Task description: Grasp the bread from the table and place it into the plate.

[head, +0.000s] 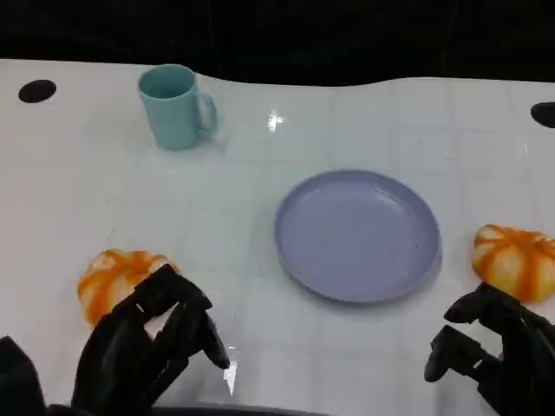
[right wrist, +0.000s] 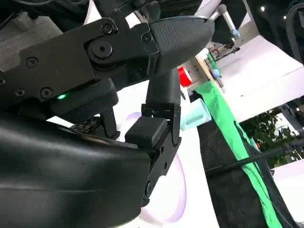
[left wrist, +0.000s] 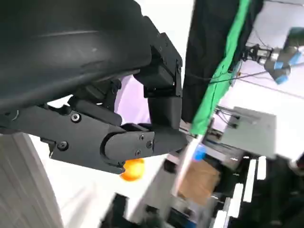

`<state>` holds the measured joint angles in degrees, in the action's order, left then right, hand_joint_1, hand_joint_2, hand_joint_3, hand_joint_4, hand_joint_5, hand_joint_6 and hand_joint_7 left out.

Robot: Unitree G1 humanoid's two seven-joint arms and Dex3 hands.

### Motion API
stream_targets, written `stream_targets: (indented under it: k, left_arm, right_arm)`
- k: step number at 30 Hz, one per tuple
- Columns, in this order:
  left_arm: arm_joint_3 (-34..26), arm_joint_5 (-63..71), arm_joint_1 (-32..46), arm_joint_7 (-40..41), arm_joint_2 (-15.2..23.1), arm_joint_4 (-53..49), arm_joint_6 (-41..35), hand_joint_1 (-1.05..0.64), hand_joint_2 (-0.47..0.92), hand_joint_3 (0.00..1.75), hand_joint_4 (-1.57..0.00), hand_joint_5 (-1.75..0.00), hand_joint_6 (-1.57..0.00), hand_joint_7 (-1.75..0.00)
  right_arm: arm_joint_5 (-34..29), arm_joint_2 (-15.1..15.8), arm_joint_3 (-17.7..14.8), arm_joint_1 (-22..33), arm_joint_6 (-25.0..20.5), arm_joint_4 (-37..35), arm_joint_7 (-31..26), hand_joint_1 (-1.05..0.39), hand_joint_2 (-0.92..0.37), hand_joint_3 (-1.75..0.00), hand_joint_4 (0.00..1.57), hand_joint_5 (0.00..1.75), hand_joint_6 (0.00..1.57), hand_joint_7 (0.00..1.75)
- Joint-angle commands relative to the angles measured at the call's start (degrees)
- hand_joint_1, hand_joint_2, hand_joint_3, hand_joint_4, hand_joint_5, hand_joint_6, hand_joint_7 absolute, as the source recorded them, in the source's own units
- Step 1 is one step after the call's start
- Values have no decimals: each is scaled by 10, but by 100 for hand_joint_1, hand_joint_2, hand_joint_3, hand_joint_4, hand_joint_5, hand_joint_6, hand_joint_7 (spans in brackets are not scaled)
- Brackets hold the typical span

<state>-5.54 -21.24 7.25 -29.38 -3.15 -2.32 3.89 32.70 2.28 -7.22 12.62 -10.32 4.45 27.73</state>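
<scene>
Two pieces of bread are seen on the white counter (head: 260, 251). The left bread (head: 113, 279) lies near the front edge toward the left corner, and the right bread (head: 513, 260) lies close to the right edge. The lavender plate (head: 357, 234) sits between them, nearer the right bread, with nothing in it.

The left robot hand (head: 147, 347) is held at the front edge, just in front of the left bread, with its fingers (head: 178, 303) nearly closed and reaching over the near side of the bread. Nothing is gripped; whether the fingertips touch the crust cannot be told. The right robot hand (head: 490, 351) is held near the front right corner, just in front of the right bread, with its fingers apart and nothing held.

Risks, as judged from this state:
- The counter is glossy, so a rounded bread may be pushed away toward the far edge if the fingers are closed too early.
- Soft bread may be crushed if excess force is applied.
- A bread carried low may strike the plate rim and shift the plate.
- With two breads present and a robot hand near each, the two arms may meet over the plate.

A light blue mug (head: 176, 107) stands near the far left corner, well apart from the plate. A dark backdrop is seen beyond the far edge, and a green cloth (left wrist: 219, 71) with blurred equipment is seen in the left wrist view
</scene>
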Motion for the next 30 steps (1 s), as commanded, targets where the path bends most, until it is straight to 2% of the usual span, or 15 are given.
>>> stream_targets:
  k: [1, 4, 7, 11, 12, 17, 20, 21, 26, 30]
  left_arm:
    - [11, 86, 4, 45, 35, 41, 55, -44, 92, 30, -58, -140, -63, -76]
    - [26, 167, 7, 62, 80, 74, 69, -42, 92, 24, -47, -133, -59, -57]
    - [38, 252, 9, 76, 131, 110, 77, -40, 92, 16, -35, -117, -54, -28]
    - [48, 390, 15, 112, 192, 162, 78, -44, 92, 7, -23, -100, -49, -9]
    - [51, 423, 16, 123, 204, 172, 81, -47, 92, 6, -23, -86, -48, -5]
    - [64, 594, 27, 169, 243, 229, 60, -54, 92, 3, -30, -48, -48, 0]
    - [75, 685, 31, 170, 258, 260, 37, -55, 92, 2, -32, -28, -43, 0]
    - [80, 714, 31, 165, 263, 269, 29, -56, 92, 1, -27, -22, -38, 0]
    - [107, 821, 16, 126, 278, 285, -19, -59, 88, 0, -16, -11, -27, 0]
    - [123, 870, 2, 86, 273, 286, -57, -58, 86, 0, -12, -6, -21, 0]
  right_arm:
    - [2, 0, -3, 0, 2, 3, 0, -52, -92, -18, 73, 156, 80, 107]
    - [1, 0, -2, 0, 4, 3, 2, -52, -92, -18, 73, 156, 80, 108]
    - [-5, -1, 1, 3, 5, 8, -3, -52, -92, -19, 73, 156, 80, 108]
    - [-3, 0, 1, 5, -4, 14, -8, -53, -92, -18, 73, 156, 80, 109]
    - [-2, -1, 1, 5, -6, 16, -11, -53, -92, -17, 73, 156, 80, 108]
    - [1, -2, 1, 4, -5, 15, -10, -52, -92, -17, 73, 157, 80, 108]
    - [2, -2, 0, 3, -3, 11, -6, -51, -92, -18, 72, 157, 79, 108]
    - [3, -2, 0, 3, -4, 12, -7, -52, -92, -18, 72, 157, 79, 108]
    - [1, -3, 1, 3, -2, 11, -6, -52, -92, -18, 72, 156, 79, 108]
    - [1, -2, 0, 3, -5, 12, -7, -53, -92, -17, 72, 156, 79, 108]
